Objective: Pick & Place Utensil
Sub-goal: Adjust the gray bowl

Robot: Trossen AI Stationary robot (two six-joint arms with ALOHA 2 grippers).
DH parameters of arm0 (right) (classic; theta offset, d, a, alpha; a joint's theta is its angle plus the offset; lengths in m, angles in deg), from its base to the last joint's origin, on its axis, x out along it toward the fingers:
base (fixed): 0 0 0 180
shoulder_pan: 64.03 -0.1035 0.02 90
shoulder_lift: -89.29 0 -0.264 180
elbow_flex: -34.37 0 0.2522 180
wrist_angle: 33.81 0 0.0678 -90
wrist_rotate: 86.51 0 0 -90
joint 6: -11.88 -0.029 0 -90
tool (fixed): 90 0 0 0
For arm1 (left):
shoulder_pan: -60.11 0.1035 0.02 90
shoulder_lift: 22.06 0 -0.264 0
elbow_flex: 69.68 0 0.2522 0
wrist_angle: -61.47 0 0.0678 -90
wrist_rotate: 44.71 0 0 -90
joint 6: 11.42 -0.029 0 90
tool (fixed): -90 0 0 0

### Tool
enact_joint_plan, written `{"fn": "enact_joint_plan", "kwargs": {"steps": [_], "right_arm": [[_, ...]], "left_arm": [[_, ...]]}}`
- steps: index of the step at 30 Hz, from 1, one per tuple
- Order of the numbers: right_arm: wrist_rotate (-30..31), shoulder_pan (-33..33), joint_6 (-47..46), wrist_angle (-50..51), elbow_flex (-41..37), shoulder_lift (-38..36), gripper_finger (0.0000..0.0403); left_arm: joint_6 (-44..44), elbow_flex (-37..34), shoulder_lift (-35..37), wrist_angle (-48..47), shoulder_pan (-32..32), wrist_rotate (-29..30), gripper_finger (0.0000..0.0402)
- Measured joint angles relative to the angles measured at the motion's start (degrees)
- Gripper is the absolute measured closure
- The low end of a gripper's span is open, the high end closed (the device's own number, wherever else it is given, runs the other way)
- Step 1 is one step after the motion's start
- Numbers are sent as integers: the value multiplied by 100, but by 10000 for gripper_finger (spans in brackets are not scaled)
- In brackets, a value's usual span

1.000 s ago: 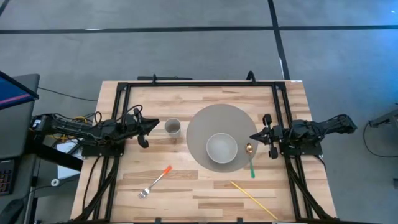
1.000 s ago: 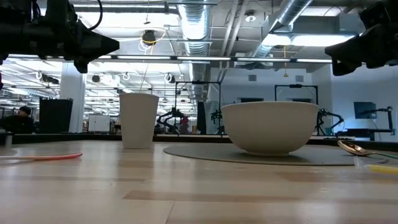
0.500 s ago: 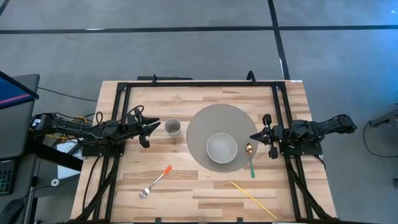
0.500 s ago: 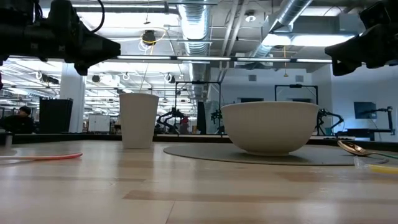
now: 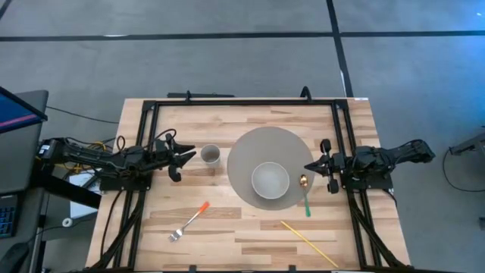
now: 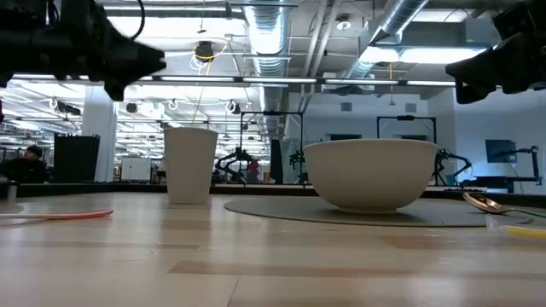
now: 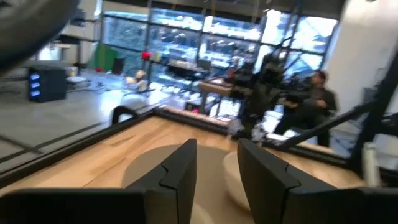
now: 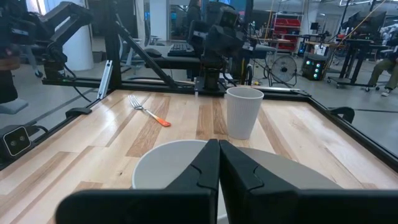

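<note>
A fork with an orange handle (image 5: 189, 221) lies flat on the wooden table near its near-left part, also seen in the right wrist view (image 8: 148, 113). A spoon with a gold bowl and green handle (image 5: 305, 194) rests with its bowl on the rim of the grey round mat (image 5: 250, 148). A yellow stick (image 5: 309, 243) lies near the near edge. My left gripper (image 5: 180, 159) hovers open beside the white cup (image 5: 210, 155), its fingers apart in its wrist view (image 7: 216, 163). My right gripper (image 5: 317, 167) hovers shut (image 8: 219, 163) at the mat's right edge, above the spoon.
A white bowl (image 5: 270, 180) stands on the mat, between the two grippers. The cup (image 6: 189, 164) stands upright left of the mat. A black frame (image 5: 242, 101) runs along the table's far edge and sides. Bare wood lies between the fork and the yellow stick.
My left gripper has edged a little toward the cup and back while staying high above the table, and has opened from nearly shut to part open. Nothing on the table has moved.
</note>
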Motion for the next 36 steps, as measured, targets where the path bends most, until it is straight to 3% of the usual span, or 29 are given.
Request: {"fn": "enact_joint_plan", "kwargs": {"steps": [7,12,18,22,25,31,36], "right_arm": [[0,0,1,2,0,0,403],[0,0,1,0,2,2,403],[0,0,0,2,0,0,403],[2,0,1,-23,-1,1,403],[0,0,-133,-105,-16,0,403],[-1,-44,-1931,-395,-26,0,403],[198,72,-1158,-793,-25,0,403]], "left_arm": [[-227,635,-621,13,-318,-282,284],[-472,1215,-1645,-1,-588,-298,284],[-647,2118,-3071,0,-834,-832,284],[-1140,2542,-3662,-6,-944,-940,284],[-1207,2609,-3721,3,-943,-936,284],[-1191,2587,-3250,-475,-936,-905,284],[-1186,2587,-2719,-981,-936,-754,284]]}}
